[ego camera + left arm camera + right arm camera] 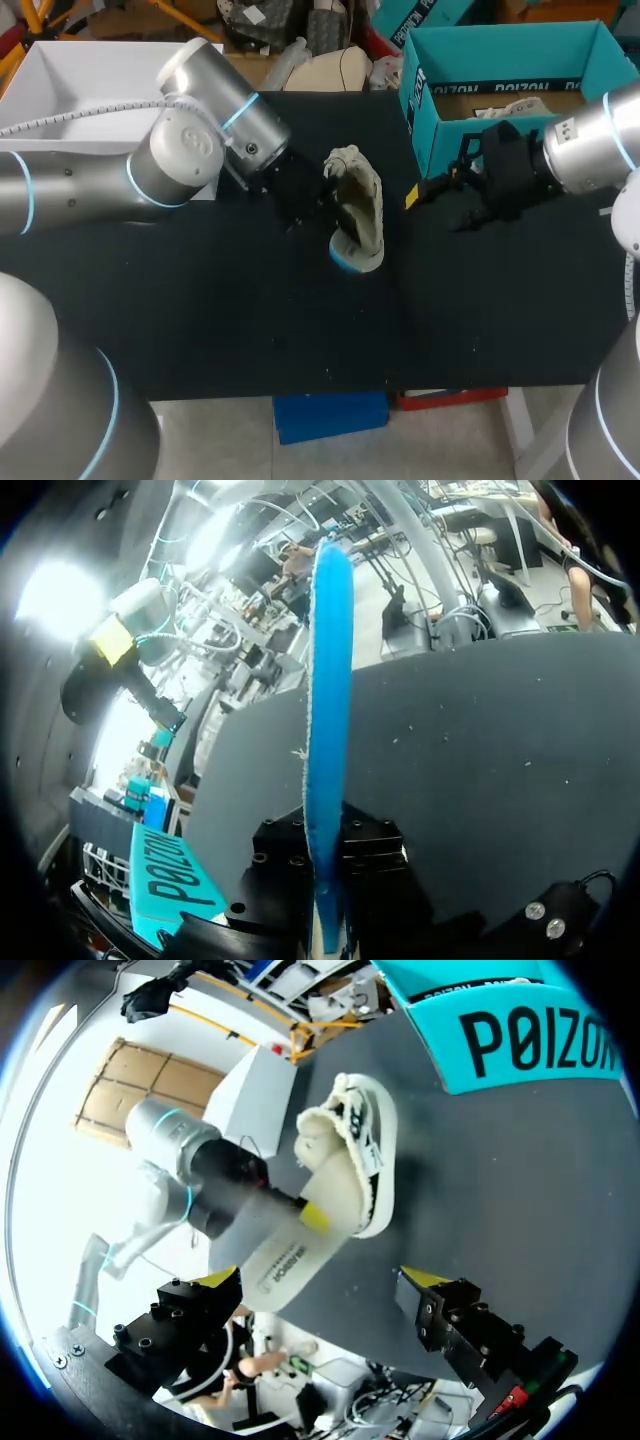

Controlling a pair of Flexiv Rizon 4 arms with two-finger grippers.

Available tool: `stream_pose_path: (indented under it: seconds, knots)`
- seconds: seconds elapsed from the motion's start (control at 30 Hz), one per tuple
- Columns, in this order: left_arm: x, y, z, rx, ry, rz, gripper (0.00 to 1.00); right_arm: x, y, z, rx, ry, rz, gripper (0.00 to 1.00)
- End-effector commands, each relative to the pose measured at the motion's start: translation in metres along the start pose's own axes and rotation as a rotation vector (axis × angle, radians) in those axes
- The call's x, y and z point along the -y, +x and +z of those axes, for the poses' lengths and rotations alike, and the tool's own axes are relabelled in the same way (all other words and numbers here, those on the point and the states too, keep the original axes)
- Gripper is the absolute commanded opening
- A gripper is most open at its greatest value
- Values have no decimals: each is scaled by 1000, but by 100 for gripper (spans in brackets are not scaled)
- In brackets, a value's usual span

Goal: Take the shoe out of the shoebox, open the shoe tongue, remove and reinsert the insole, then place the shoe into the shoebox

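A cream shoe point(362, 195) point(352, 1155) lies on its side in the middle of the black mat, its opening toward my left arm. My left gripper point(312, 205) point(328, 880) point(312, 1216) is shut on the insole point(355, 262) point(328, 720) point(290, 1260), which is blue underneath and pale on top. The insole is held on edge right beside the shoe's opening. Whether its far end is inside the shoe cannot be told. My right gripper point(430, 195) point(320, 1280) is open and empty, just right of the shoe. It is by the front corner of the teal shoebox point(500, 60) point(520, 1040) point(165, 880).
A white open box point(80, 90) point(250, 1100) sits at the mat's back left behind my left arm. Paper stuffing point(510, 105) lies inside the teal shoebox. The near half of the black mat point(300, 330) is bare.
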State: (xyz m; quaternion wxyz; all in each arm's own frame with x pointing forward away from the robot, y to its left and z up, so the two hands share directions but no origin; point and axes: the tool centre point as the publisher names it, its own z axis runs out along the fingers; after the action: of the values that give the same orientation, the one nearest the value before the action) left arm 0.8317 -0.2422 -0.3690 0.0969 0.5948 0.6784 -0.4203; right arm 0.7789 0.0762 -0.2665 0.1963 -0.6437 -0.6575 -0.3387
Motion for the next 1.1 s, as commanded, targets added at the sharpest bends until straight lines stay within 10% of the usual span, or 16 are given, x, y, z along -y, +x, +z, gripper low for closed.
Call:
stream_pose_path:
  seconds: [0.03,0.23,0.3,0.43,0.53,0.97,1.1]
  knots:
    - [-19,-3,4,1,-5,-7,0,0,0,0,1,1,0,100]
    - [-39,-9,4,-11,-83,-19,0,0,0,0,1,1,0,100]
    - [-41,-11,3,-14,-102,-21,31,0,0,0,1,1,0,100]
    - [-40,-14,0,-9,-119,-20,51,0,0,0,1,1,0,100]
    - [-32,-15,-4,-11,-121,-20,96,0,0,0,1,1,0,100]
    - [1,-7,-13,-7,-107,-21,91,0,0,0,1,1,0,100]
    - [13,-7,-14,3,-80,-11,53,0,0,0,1,1,0,100]
